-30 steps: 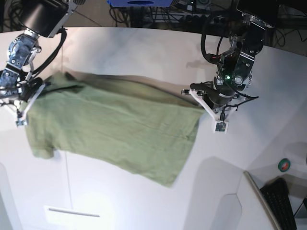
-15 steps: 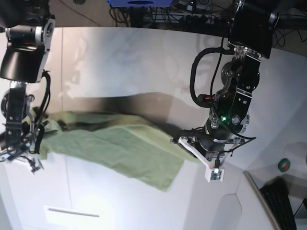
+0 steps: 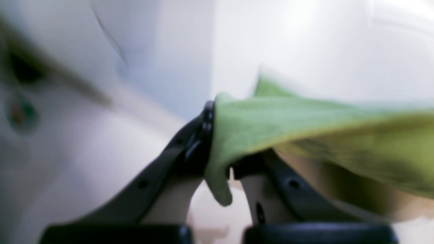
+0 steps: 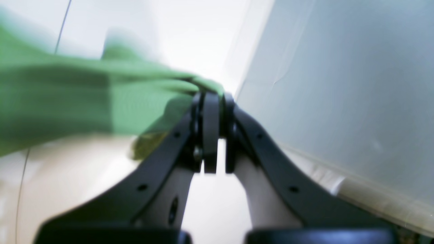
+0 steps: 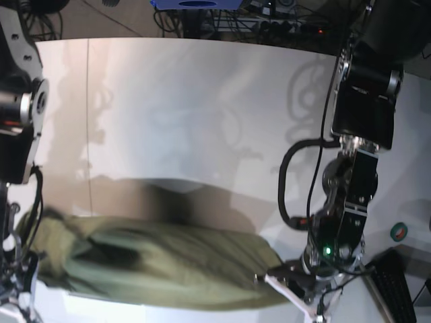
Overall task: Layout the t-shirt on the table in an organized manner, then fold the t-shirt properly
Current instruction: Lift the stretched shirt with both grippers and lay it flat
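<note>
The olive-green t-shirt point(image 5: 168, 269) hangs stretched and rumpled between my two grippers, low over the near part of the white table point(image 5: 202, 101). My left gripper point(image 5: 288, 288), on the right of the base view, is shut on one end of the shirt. The left wrist view shows its jaws point(image 3: 222, 159) pinching a fold of the green cloth point(image 3: 305, 125). My right gripper point(image 5: 15, 296), on the left of the base view, is shut on the other end. In the right wrist view its jaws point(image 4: 213, 112) clamp the cloth edge point(image 4: 67, 98). Both wrist views are blurred.
A thin dark seam line point(image 5: 88, 101) runs down the table at the left. A green tape roll point(image 5: 400, 232) and a black keyboard point(image 5: 404, 272) lie off the table at the right. Cables point(image 5: 202, 20) and a blue object point(image 5: 195, 4) sit beyond the far edge.
Both arms have swung toward the near edge of the table, carrying the shirt with them. The shirt has gone from spread across the middle to low and bunched at the bottom of the base view.
</note>
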`<state>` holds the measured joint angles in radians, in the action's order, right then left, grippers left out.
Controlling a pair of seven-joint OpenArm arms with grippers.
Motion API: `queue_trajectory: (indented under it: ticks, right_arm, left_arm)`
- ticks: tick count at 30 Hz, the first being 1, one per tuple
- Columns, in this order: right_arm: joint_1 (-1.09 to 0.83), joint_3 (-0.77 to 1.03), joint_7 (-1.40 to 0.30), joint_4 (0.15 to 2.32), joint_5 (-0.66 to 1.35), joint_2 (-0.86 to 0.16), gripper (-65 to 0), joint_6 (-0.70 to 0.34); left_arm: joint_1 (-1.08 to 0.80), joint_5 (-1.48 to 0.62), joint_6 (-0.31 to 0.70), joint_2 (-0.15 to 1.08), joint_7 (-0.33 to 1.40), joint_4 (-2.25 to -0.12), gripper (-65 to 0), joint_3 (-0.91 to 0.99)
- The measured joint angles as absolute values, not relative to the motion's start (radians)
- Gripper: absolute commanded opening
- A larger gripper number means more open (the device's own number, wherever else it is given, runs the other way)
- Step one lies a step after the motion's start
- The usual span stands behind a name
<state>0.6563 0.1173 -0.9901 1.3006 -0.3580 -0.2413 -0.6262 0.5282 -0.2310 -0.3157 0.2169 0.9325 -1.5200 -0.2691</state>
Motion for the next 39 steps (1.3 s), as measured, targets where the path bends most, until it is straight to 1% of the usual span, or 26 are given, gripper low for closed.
queue_trajectory:
  ticks: [4, 7, 10, 13, 16, 18, 21, 24, 28, 33, 36, 39]
  right_arm:
    - [0.782, 0.098, -0.984, 1.308, -0.342, -0.265, -65.0, -0.623]
    - [0.781, 0.098, -1.066, 1.358, -0.368, -0.307, -65.0, -0.624]
    - [0.622, 0.113, -1.082, 1.424, -0.376, -0.311, -65.0, -0.618]
    - [0.411, 0.176, -1.072, 1.512, -0.329, -0.262, -65.0, -0.631]
    - [0.262, 0.27, -1.068, 1.571, -0.353, -0.232, -65.0, -0.628]
    - [0.157, 0.328, -1.01, 1.578, -0.367, -0.222, -65.0, -0.619]
    - [-0.007, 0.399, -0.914, 1.571, -0.36, -0.167, -65.0, -0.622]
    - [-0.089, 0.449, -0.88, 1.567, -0.353, -0.131, -65.0, -0.627]
    - [-0.133, 0.514, -0.859, 1.576, -0.362, -0.111, -65.0, -0.624]
    - [-0.175, 0.524, -0.867, 1.581, -0.359, -0.088, -65.0, -0.624]
    - [-0.16, 0.524, -0.875, 1.633, -0.36, -0.098, -65.0, -0.624]
    - [-0.061, 0.519, -0.883, 1.623, -0.365, -0.102, -65.0, -0.624]
  left_arm:
    - [0.662, -0.225, -0.315, 0.144, 0.935, -1.502, -65.0, -0.267]
    - [0.673, -0.226, -0.313, 0.099, 0.923, -1.513, -65.0, -0.271]
    - [0.548, -0.223, -0.314, 0.096, 0.931, -1.558, -65.0, -0.272]
    - [0.387, -0.219, -0.317, 0.126, 0.953, -1.626, -65.0, -0.268]
    - [0.246, -0.21, -0.316, 0.173, 0.929, -1.689, -65.0, -0.263]
    - [0.151, -0.208, -0.321, 0.176, 0.93, -1.692, -65.0, -0.263]
    - [0.012, -0.217, -0.313, 0.172, 0.939, -1.676, -65.0, -0.275]
    - [-0.08, -0.173, -0.313, 0.178, 0.938, -1.659, -65.0, -0.269]
    - [-0.175, -0.051, -0.314, 0.186, 0.931, -1.66, -65.0, -0.256]
    - [-0.233, -0.048, -0.314, 0.178, 0.933, -1.726, -65.0, -0.26]
    - [-0.199, -0.047, -0.313, 0.178, 0.932, -1.729, -65.0, -0.258]
    - [-0.096, -0.051, -0.313, 0.18, 0.935, -1.702, -65.0, -0.269]
